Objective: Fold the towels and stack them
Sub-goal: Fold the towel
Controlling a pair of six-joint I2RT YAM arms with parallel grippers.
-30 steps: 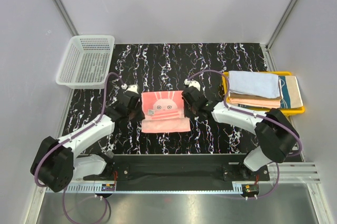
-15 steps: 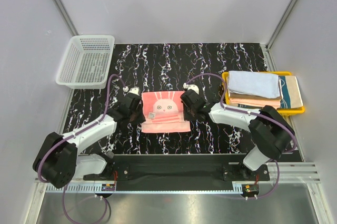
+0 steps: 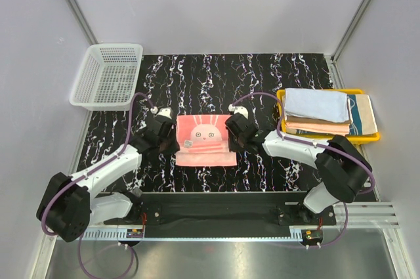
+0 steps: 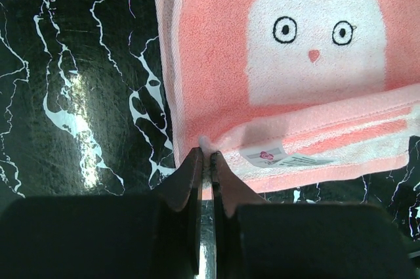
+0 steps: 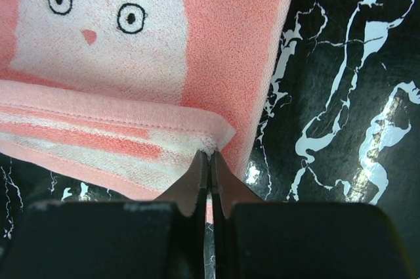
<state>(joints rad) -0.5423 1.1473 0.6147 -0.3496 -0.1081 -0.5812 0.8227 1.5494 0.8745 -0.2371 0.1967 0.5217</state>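
Note:
A coral pink towel (image 3: pixel 205 136) with a white rabbit face lies in the middle of the black marbled table. Its near edge is lifted and turned over onto itself, showing a care label (image 4: pixel 289 158). My left gripper (image 3: pixel 172 141) (image 4: pixel 205 155) is shut on the towel's (image 4: pixel 308 75) near left corner. My right gripper (image 3: pixel 233 136) (image 5: pixel 210 154) is shut on the near right corner of the towel (image 5: pixel 111 49). More towels lie folded and stacked at the right: light blue (image 3: pixel 315 104) on top, pale peach (image 3: pixel 314 125) below, teal-and-cream (image 3: pixel 363 113) beside.
The folded stack rests on a yellow tray (image 3: pixel 373 137) at the table's right edge. A white mesh basket (image 3: pixel 105 48) stands at the back left. Grey walls close in the table at the back and on both sides.
Both grippers stay shut on the towel's near corners. The right gripper has shifted slightly left and nearer; the folded edge has barely moved.

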